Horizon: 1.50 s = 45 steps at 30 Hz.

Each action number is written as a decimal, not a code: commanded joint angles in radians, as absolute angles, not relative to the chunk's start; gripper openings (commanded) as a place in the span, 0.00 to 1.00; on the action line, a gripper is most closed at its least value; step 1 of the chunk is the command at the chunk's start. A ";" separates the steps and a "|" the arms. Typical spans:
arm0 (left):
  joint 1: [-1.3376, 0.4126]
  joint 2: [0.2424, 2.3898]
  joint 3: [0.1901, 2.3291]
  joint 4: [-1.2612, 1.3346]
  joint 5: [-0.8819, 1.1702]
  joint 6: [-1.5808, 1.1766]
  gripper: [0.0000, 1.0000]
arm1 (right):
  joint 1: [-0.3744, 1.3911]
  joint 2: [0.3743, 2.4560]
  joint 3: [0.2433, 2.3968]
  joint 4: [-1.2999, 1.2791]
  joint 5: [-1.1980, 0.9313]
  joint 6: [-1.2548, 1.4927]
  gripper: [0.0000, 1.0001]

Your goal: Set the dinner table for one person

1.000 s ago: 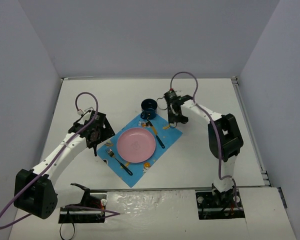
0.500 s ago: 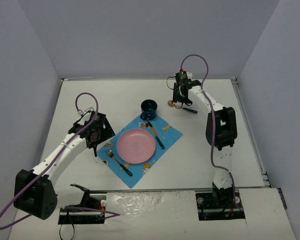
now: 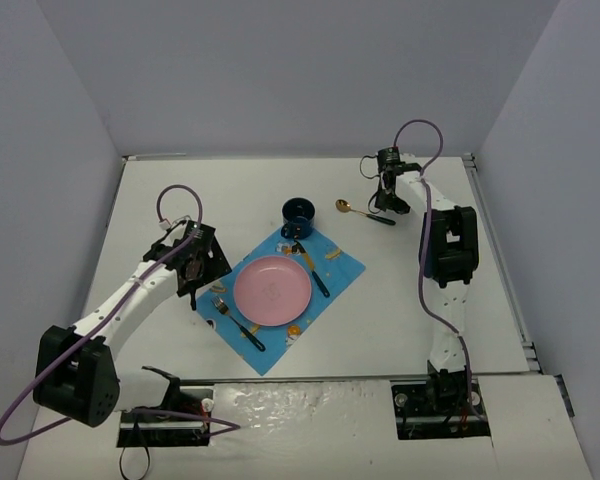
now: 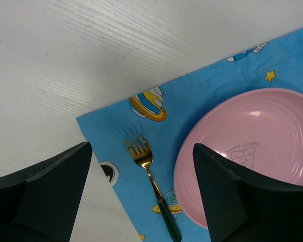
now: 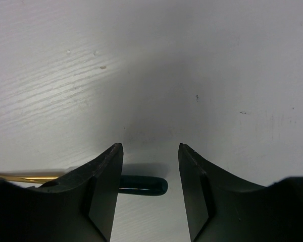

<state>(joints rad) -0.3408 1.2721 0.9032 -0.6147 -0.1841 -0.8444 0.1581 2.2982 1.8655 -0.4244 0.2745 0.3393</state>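
The white dinner table [image 3: 180, 190] carries a blue patterned mat [image 3: 335, 262] with a pink plate [image 3: 271, 290] on it. A gold fork [image 3: 238, 322] lies to the left of the plate and a knife [image 3: 315, 272] to its right. A dark blue cup [image 3: 298, 213] stands at the mat's far corner. A gold spoon [image 3: 364, 212] with a dark handle lies on the bare table at the back right. My right gripper [image 3: 387, 203] is open and low over the handle end [image 5: 141, 185], which lies between the jaws. My left gripper [image 3: 195, 268] is open above the fork [image 4: 150, 184] and the plate's edge [image 4: 252, 146].
Grey walls close the table at the back and on both sides. Metal rails [image 3: 495, 250] run along the table's edges. The arm bases and cables [image 3: 170, 410] sit at the near edge.
My right gripper has moved from the mat's right corner to the back right and now sits over the spoon's handle. The left arm has barely moved.
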 commanded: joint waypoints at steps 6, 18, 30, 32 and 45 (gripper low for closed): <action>-0.334 1.261 0.973 -0.594 -0.204 -0.834 0.78 | 0.164 2.257 1.726 -0.410 0.217 0.374 0.45; -0.334 1.253 0.968 -0.600 -0.206 -0.831 0.78 | 0.282 2.076 1.477 -0.379 0.239 0.416 0.45; -0.334 1.231 0.962 -0.611 -0.216 -0.833 0.78 | 0.350 1.826 1.438 -0.389 0.207 0.446 0.45; -0.334 1.229 0.960 -0.609 -0.213 -0.835 0.78 | 0.350 1.807 1.438 -0.390 0.192 0.454 0.45; -0.334 1.230 0.954 -0.596 -0.197 -0.838 0.78 | 0.372 1.852 1.268 0.011 -0.026 0.807 0.42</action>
